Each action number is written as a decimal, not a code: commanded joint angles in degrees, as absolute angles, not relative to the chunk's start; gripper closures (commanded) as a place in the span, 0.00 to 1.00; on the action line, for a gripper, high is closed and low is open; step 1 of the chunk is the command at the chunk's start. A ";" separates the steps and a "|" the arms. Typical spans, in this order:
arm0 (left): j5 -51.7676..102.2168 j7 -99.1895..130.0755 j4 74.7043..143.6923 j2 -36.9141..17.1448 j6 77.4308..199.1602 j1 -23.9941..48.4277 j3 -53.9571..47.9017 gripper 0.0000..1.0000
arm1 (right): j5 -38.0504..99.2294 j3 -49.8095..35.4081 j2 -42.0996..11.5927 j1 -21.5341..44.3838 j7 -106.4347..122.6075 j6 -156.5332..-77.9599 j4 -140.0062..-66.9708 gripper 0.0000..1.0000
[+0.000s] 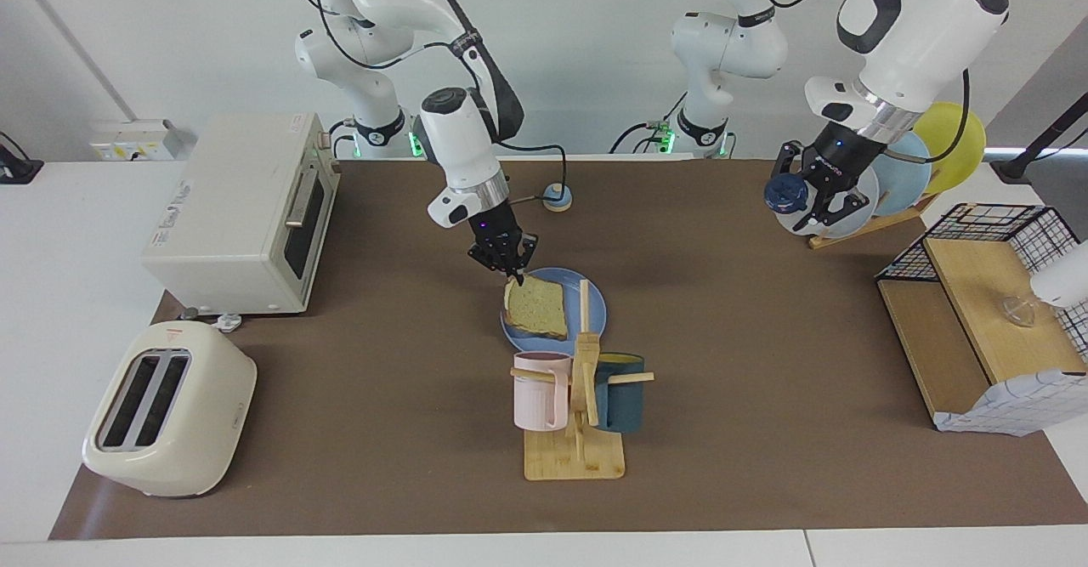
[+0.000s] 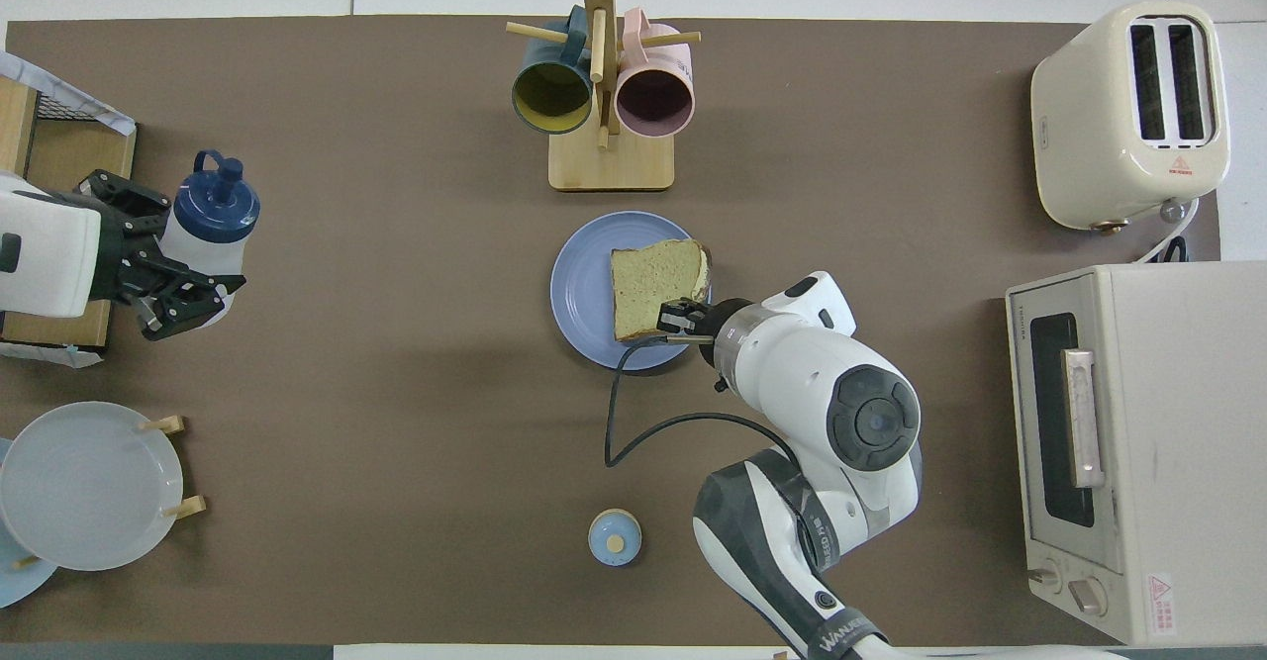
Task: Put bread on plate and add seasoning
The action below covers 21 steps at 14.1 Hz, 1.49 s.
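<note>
The bread (image 1: 537, 305) lies on the round blue plate (image 1: 597, 316) at mid-table, with one edge slightly raised. My right gripper (image 1: 512, 274) is shut on the bread's corner nearest the robots. In the overhead view the bread (image 2: 648, 289) covers the part of the plate (image 2: 579, 284) toward the right arm's end, with the right gripper (image 2: 677, 318) at its corner. My left gripper (image 1: 818, 201) is shut on the seasoning bottle (image 1: 786, 195) and holds it in the air by the plate rack. In the overhead view the bottle (image 2: 210, 220) sits in the left gripper (image 2: 188, 256).
A mug tree (image 1: 578, 414) with a pink and a dark blue mug stands just farther from the robots than the plate. A toaster (image 1: 170, 410) and a toaster oven (image 1: 242, 210) are at the right arm's end. A blue-domed bell (image 1: 558, 198), a plate rack (image 1: 901, 180) and a wire basket (image 1: 994, 312) also stand here.
</note>
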State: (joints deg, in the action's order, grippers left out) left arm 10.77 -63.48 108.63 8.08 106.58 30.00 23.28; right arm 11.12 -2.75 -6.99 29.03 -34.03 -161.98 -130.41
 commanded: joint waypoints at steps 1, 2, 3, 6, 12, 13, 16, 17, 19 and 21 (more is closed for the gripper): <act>11.87 -69.42 109.25 9.58 104.16 29.27 22.85 1.00 | 14.32 -3.25 -6.15 28.65 -33.66 -161.28 -131.22 0.67; 11.87 -70.04 109.25 9.58 103.54 29.35 22.68 1.00 | 14.33 -3.25 -6.07 28.65 -33.66 -161.28 -131.13 0.16; 11.87 -70.66 109.25 9.58 102.67 29.44 22.59 1.00 | 14.33 -3.25 -6.15 28.83 -33.66 -160.93 -130.87 0.00; 11.87 -70.93 109.34 9.84 101.60 30.06 22.24 1.00 | 14.33 -3.25 -6.15 29.44 -33.75 -160.58 -130.43 0.00; 11.87 -70.84 109.60 10.02 100.46 30.50 19.34 1.00 | 14.15 -2.99 -5.98 28.48 -32.96 -144.89 -120.70 0.00; 11.87 -70.84 109.60 10.02 100.11 30.50 18.90 1.00 | 13.89 -2.81 -6.06 27.69 -32.96 -140.41 -117.54 0.00; 11.87 -70.75 109.86 10.20 100.02 30.50 17.41 1.00 | 13.89 -2.99 -5.89 26.46 -32.87 -135.80 -113.74 0.00; 11.87 -70.58 110.39 10.37 100.02 30.50 16.10 1.00 | 14.06 -2.90 -5.80 26.37 -32.87 -133.62 -112.08 0.00; 11.87 -70.14 110.83 10.72 100.02 30.50 15.03 1.00 | 14.50 -2.73 -6.06 26.02 -32.96 -123.54 -104.81 0.00; 11.87 -69.79 111.09 10.81 99.76 30.50 14.15 1.00 | 15.55 -2.81 -5.72 24.44 -32.96 -115.53 -99.08 0.03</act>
State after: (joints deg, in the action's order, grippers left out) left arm 10.94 -69.87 109.43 8.89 100.44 30.43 14.57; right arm 13.24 -2.45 -5.49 26.28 -34.04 -122.40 -104.87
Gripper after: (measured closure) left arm 0.555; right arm 0.013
